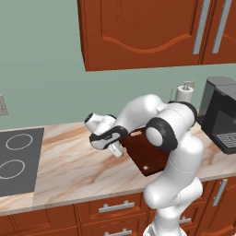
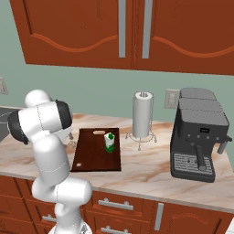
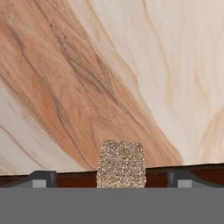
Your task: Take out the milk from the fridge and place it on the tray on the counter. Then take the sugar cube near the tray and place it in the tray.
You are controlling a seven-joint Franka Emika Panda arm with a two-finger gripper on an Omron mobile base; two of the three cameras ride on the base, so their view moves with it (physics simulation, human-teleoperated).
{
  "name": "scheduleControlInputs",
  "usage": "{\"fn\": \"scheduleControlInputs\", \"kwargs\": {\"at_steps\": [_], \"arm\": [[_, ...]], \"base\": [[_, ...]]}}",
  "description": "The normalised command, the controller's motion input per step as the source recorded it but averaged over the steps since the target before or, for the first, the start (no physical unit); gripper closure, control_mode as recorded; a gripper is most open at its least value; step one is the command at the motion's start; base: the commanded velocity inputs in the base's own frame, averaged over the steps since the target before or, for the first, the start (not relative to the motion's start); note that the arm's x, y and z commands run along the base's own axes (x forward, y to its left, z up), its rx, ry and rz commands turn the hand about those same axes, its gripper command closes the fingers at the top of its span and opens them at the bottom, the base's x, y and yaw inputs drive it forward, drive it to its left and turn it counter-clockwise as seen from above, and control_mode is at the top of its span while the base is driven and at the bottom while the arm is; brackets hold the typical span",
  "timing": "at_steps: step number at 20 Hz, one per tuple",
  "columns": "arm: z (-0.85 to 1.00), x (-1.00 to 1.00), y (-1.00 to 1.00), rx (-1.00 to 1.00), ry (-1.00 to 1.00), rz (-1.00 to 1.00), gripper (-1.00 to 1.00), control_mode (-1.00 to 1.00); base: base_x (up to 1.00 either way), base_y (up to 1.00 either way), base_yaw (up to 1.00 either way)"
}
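Two claw tips stand wide apart in your hand view, the claw (image 3: 112, 178) low over the worktop (image 3: 131, 65) with the sugar cube (image 3: 121, 165) between them, gripped by neither. Your cube sits on the worktop just beside the tray's (image 2: 89, 157) left edge. Your milk (image 2: 109, 142) stands upright in the tray, toward its back right corner. From your left base view the claw (image 1: 119, 150) points down at the tray's (image 1: 146, 156) left side, the arm bent over it. Your paper-towel roll (image 2: 142, 114) stands near the wall, right of the tray.
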Motion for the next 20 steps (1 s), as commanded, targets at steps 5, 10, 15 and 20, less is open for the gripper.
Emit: {"fn": "scheduleControlInputs", "kwargs": {"at_steps": [5, 10, 15, 20], "arm": [[-0.15, 0.05, -0.01, 0.0, 0.0, 0.0, -1.0, -1.0], [-0.17, 0.0, -0.03, 0.0, 0.01, 0.0, -1.0, -1.0], [-0.21, 0.0, -0.08, 0.0, 0.01, 0.0, -1.0, -1.0], [-0.15, 0.0, -0.1, 0.0, 0.0, 0.0, -1.0, -1.0]], "base": [[0.0, 0.0, 0.0], [0.0, 0.0, 0.0], [0.0, 0.0, 0.0], [0.0, 0.0, 0.0]]}}
